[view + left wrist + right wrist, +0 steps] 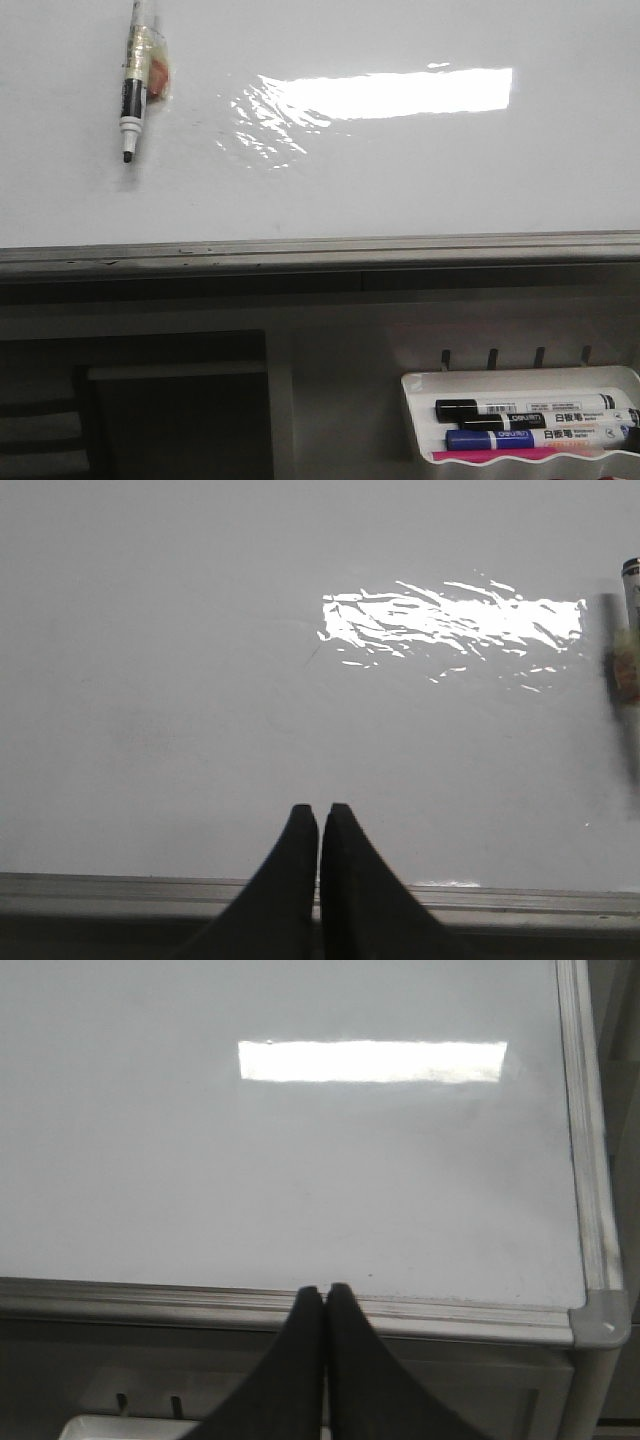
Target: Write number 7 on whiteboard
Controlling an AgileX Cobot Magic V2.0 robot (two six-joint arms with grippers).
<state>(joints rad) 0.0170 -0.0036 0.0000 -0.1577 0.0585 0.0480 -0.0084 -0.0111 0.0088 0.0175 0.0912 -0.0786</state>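
While both the left gripper (319,815) and right gripper (325,1295) sit pinched together holding nothing, a taped marker (134,85) lies at 10 o'clock on the blank whiteboard (400,180).

Markers in the tray (420,385), front view:
- Black marker (520,407): white barrel label is showing small print, too small to read.
- Second black marker (545,420): label is bearing Chinese characters, appearing to read "白板笔", beside a small brand mark too blurred to make out.
- Blue marker (535,438): label is carrying the same characters.

Marker on the whiteboard (400,180): (133,75) print is not reading clearly.
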